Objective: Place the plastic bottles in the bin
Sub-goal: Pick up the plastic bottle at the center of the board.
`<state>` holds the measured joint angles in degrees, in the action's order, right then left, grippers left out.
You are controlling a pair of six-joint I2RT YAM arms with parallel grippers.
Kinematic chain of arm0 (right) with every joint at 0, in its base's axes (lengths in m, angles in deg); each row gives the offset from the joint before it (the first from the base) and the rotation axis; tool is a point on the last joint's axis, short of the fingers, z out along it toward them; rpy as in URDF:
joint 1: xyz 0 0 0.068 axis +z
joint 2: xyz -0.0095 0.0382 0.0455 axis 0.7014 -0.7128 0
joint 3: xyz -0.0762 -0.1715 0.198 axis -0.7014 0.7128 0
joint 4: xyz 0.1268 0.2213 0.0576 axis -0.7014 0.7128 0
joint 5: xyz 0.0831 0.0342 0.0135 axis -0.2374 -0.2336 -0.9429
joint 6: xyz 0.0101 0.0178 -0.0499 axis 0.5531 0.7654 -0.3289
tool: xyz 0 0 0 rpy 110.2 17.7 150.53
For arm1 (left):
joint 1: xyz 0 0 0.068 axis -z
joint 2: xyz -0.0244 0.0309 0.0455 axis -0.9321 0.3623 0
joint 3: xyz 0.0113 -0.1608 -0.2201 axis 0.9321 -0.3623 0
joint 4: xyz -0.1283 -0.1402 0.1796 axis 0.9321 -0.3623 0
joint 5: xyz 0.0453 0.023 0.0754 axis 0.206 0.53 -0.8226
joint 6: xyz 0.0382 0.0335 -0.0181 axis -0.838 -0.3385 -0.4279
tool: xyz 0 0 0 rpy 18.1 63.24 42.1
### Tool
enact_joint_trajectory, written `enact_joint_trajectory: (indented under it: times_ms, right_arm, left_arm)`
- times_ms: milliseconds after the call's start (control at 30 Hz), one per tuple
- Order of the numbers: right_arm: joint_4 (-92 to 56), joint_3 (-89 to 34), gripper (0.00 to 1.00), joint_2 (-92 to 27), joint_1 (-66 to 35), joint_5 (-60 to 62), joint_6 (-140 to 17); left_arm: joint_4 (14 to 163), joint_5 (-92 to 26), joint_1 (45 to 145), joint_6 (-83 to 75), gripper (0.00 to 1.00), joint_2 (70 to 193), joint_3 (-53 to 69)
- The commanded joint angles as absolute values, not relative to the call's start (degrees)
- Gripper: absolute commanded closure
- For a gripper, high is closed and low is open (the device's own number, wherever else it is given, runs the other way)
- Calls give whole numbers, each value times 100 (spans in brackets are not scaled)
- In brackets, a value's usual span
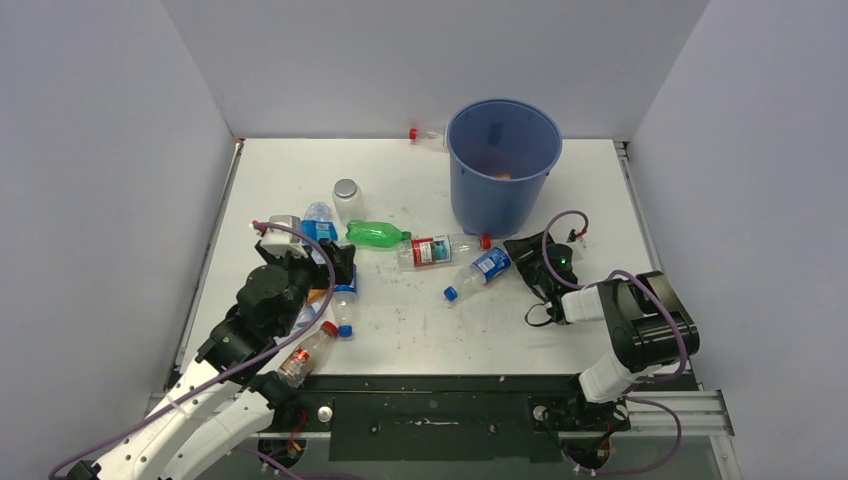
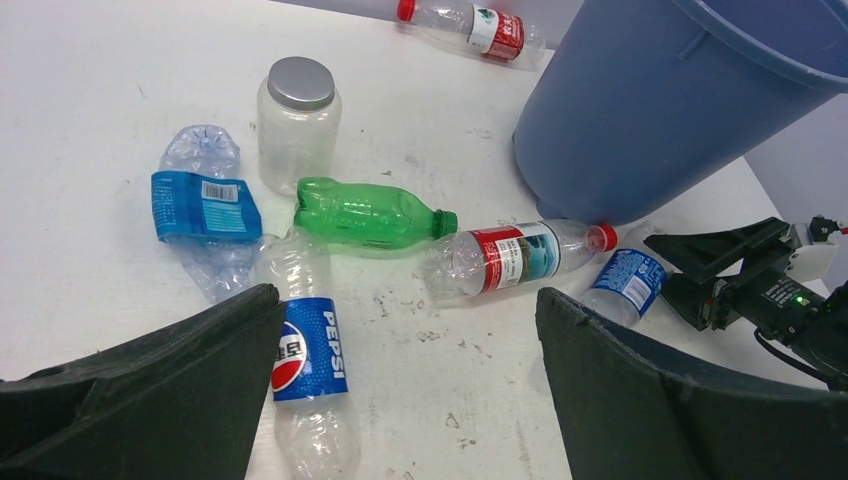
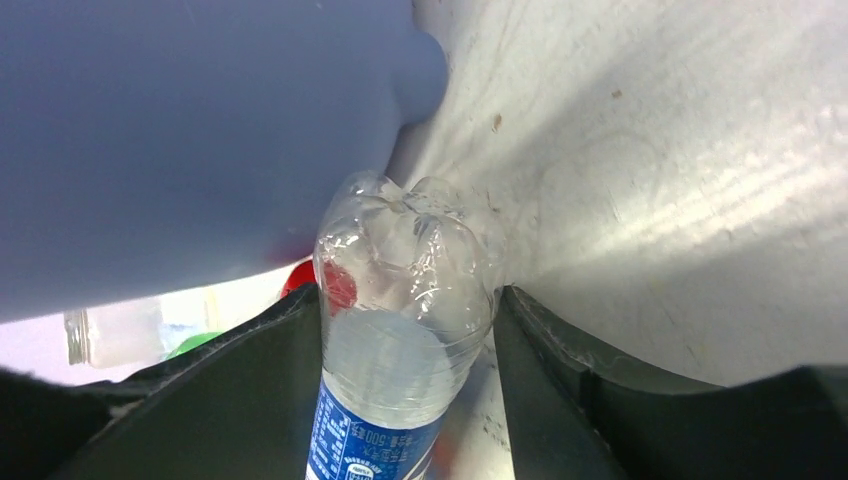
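Bottles lie scattered over the white counter (image 1: 420,330), most of them left of the middle. Right claw (image 3: 408,292) is clamped on the base end of a clear blue-labelled bottle (image 3: 400,370), one finger pressing each side. That bottle lies on the counter just beside the foot of the blue bin (image 1: 503,165), with its blue cap pointing toward the near edge. The bin stands upright near the far edge, right of the middle, with something orange inside.

Left claw (image 2: 405,300) hangs with its fingers wide apart, holding nothing, above a Pepsi bottle (image 2: 310,360). Just beside that bottle's far end lies a green bottle (image 2: 370,213). Next to it is a red-labelled bottle (image 2: 510,255) whose red cap reaches the bin's foot. A crushed bottle (image 2: 205,210) with a blue wrapper and a silver-lidded jar (image 2: 297,120) sit farther back.

One red-capped bottle (image 1: 425,135) lies at the far edge, beside the bin. A brown-tinted bottle (image 1: 308,352) lies at the near edge by the left arm.
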<state>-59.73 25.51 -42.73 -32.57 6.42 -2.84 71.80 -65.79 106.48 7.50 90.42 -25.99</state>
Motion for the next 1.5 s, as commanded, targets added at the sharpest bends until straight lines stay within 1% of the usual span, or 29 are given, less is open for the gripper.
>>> enact_joint_trajectory:
  times_ms: [0, 100, 233, 400, 500, 567, 633, 733, 867, 933, 967, 1100, 1267, 1367, 1467]
  right_arm:
    - [-5620, 3075, 50, -4147, -3259, 419, -417]
    - [-5614, 3387, 56, -3743, -3258, 316, -432]
    - [-5196, 3716, 59, -2682, -3259, 194, -502]
    - [-4389, 4019, 61, -269, -3274, -200, -715]
    - [-4128, 4005, 61, 1228, -3256, -810, -895]
    - [-3728, 3720, 61, 2055, -3206, -1124, -1094]
    - [-3371, 3294, 62, 2409, -3013, -1283, -1455]
    - [-3427, 2835, 62, 2463, -2603, -1557, -1796]
    - [-4049, 2360, 62, 1943, -2239, -2192, -1976]
    - [-4363, 2131, 62, 1551, -2075, -2558, -2055]
    - [-4393, 1992, 62, 1362, -1966, -2647, -2176]
    - [-3994, 1269, 61, 690, -1211, -2607, -2978]
    - [-3831, 705, 61, 72, 140, -1769, -3786]
    - [-4136, 528, 61, -260, 514, -1636, -3878]
    - [-4353, 392, 62, -508, 681, -1637, -3899]
  left_arm:
    - [7328, -6465, 10648, 754, 4, 8998, -2507]
    - [7364, -6448, 10655, 746, 4, 8967, -2546]
    - [7468, -6428, 10655, 721, 4, 8902, -2607]
    - [7696, -6310, 10678, 684, 4, 8703, -2733]
    - [8037, -6074, 10714, 689, 4, 8477, -2908]
    - [8350, -5731, 10751, 730, 4, 8322, -3046]
    - [8792, -4945, 10768, 874, 4, 8259, -3167]
    - [9484, -3389, 10769, 1356, 4, 8448, -3280]
    - [10661, -1104, 10781, 2339, 4, 9366, -3237]
    - [11096, -355, 10814, 2642, 4, 9755, -3110]
    - [11138, -170, 10839, 2696, 4, 9866, -3016]
    - [10877, -188, 10942, 2496, 4, 9924, -2756]
    - [10894, -395, 11004, 2348, 4, 9907, -2695]
    - [10910, -521, 11034, 2340, 4, 9927, -2760]
    - [10802, -548, 11047, 2310, 4, 9917, -2784]
